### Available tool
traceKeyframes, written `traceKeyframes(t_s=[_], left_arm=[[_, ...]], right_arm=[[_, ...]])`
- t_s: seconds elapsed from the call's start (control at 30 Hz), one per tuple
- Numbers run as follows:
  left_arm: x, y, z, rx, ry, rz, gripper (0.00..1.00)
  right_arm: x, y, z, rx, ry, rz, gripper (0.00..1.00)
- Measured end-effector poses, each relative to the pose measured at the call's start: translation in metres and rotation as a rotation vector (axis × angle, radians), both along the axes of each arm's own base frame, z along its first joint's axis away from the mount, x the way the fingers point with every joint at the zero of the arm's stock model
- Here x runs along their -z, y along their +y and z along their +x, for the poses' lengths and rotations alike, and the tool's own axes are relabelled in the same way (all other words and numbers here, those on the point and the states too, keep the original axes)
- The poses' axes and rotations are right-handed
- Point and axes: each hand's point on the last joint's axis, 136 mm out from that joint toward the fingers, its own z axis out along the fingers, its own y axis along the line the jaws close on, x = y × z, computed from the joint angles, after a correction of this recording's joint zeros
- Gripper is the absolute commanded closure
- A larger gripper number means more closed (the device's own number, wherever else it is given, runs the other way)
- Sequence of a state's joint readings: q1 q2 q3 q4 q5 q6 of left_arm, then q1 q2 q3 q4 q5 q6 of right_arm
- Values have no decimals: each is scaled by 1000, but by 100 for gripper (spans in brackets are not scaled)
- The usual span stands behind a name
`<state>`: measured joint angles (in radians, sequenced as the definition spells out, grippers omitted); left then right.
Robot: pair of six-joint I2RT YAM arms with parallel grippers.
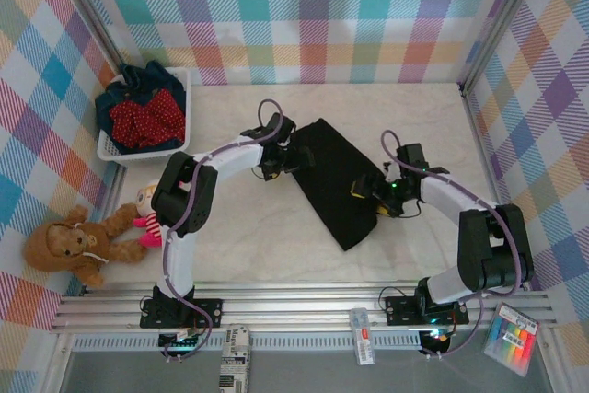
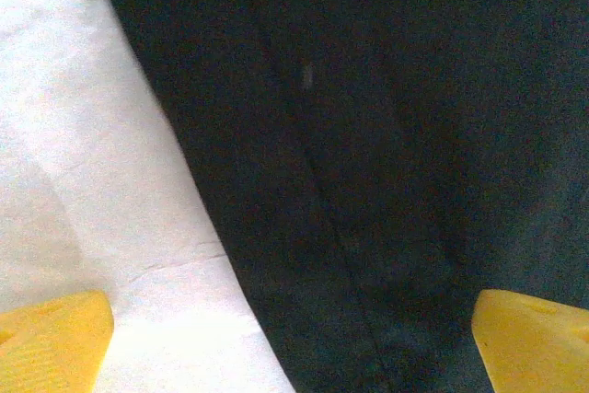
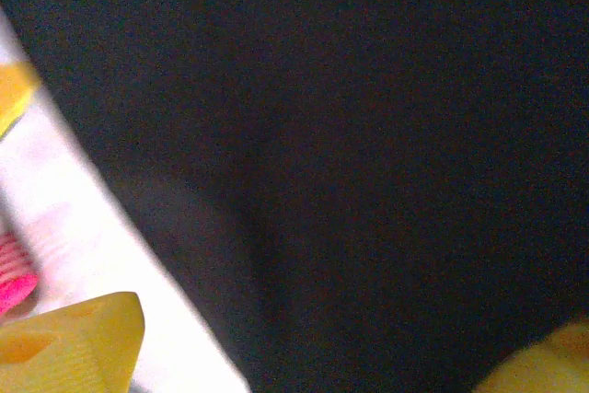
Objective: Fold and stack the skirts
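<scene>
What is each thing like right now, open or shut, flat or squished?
black skirt, flat on the table
red dotted skirt, bunched in the basket
denim skirt, crumpled in the basket
left end effector, open over the black skirt's edge
right end effector, open over its opposite edge

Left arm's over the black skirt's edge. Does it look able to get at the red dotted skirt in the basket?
Probably yes. The red dotted skirt lies on top in the white basket on that arm's side, the left fingers are open and empty, and only bare table lies between.
</scene>
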<state>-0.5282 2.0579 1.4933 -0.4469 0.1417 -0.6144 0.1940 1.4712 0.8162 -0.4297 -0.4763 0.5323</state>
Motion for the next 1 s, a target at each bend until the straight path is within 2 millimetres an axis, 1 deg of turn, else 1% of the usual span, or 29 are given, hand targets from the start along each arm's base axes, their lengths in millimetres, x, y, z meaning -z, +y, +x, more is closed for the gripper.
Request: traceKeyframes(t_s=[0.07,0.1,0.17,0.2,0.23,0.3,0.37,0.47,0.6,0.67,0.7,0.77,0.83,0.87,0.93,1.0], left_arm=[[-3,8,-1,-23,-10,22,0],[-7,12,-1,-36,-14,28,0],[-17,20,1,-67,-37,40,0],[-21,23,3,-78,-47,41,0],[-25,26,4,-87,-56,37,3],[-29,29,6,-104,-58,26,10],[-29,28,6,-106,-51,10,16],[-25,24,4,-99,-26,-15,19],[-20,20,1,-98,-4,-39,28],[-18,19,0,-95,4,-43,29],[-17,18,0,-92,8,-44,30],[-14,16,-2,-83,22,-55,27],[-13,14,-4,-74,31,-63,21],[-13,13,-4,-64,30,-62,19],[-14,14,-4,-53,24,-52,15],[-18,18,-3,-45,17,-23,13]], right_arm=[[-15,15,2,-57,-29,24,5],[-26,18,7,-68,-55,8,4],[-38,5,21,-25,-99,-85,2],[-44,-5,27,8,-121,-145,2],[-49,-16,33,39,-145,-201,2],[-54,-30,40,78,-175,-276,3],[-54,-36,45,82,-185,-310,5],[-41,-37,56,74,-162,-340,9],[-5,-40,62,40,-78,-395,14],[15,-43,59,10,-31,-430,16],[22,-45,57,-4,-15,-446,17],[32,-49,53,-41,3,-476,19],[36,-51,50,-81,7,-496,27],[37,-51,49,-93,6,-501,29],[38,-52,47,-133,-3,-509,36],[41,-51,43,-165,-4,-507,46]])
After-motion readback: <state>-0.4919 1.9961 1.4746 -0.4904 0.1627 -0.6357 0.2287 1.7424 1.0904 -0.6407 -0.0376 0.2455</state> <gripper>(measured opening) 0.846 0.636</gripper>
